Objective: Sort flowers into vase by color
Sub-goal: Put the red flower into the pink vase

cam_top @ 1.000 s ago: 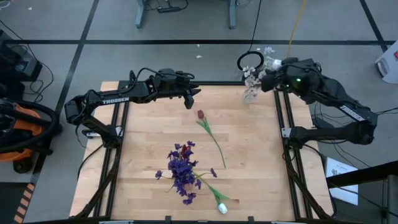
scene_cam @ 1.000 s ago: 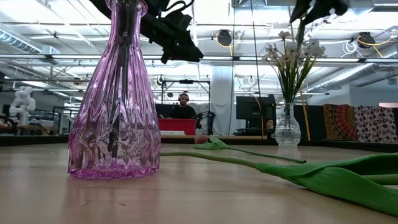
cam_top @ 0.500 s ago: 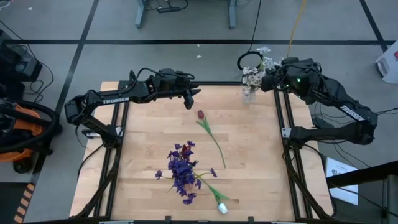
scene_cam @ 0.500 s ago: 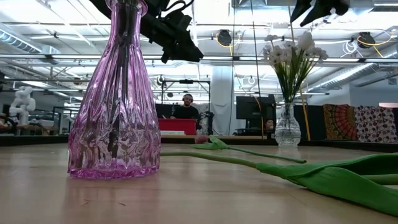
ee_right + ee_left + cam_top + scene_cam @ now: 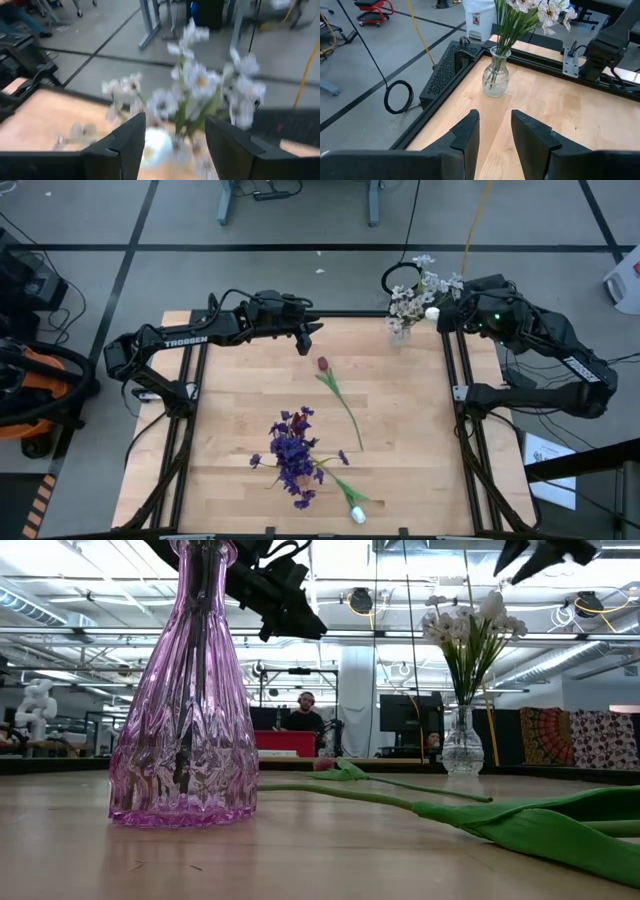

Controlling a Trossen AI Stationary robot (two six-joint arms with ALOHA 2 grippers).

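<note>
White flowers [image 5: 412, 292] stand with their stems in a clear vase [image 5: 462, 745] at the table's far right corner. My right gripper [image 5: 443, 313] hangs open just to the right of them and above them, touching nothing. Purple flowers [image 5: 293, 455] stand in the pink vase [image 5: 185, 690] near the table's middle front. On the wood lie a dark red tulip [image 5: 323, 364], its stem running toward the near edge, and a white tulip [image 5: 357, 513]. My left gripper [image 5: 306, 343] waits open above the far middle of the table.
Black frame rails [image 5: 455, 380] run along the table's left and right sides and its far edge. Bare wood [image 5: 430, 450] lies to the right of the red tulip. Beyond the table a person [image 5: 305, 715] sits at a desk.
My right gripper has drawn back from over the clear vase toward the table's right edge, rolling a little as it went. Its fingers have stayed open. The white flowers it stood over now show in full, and the white tulip's head stands clear among them.
</note>
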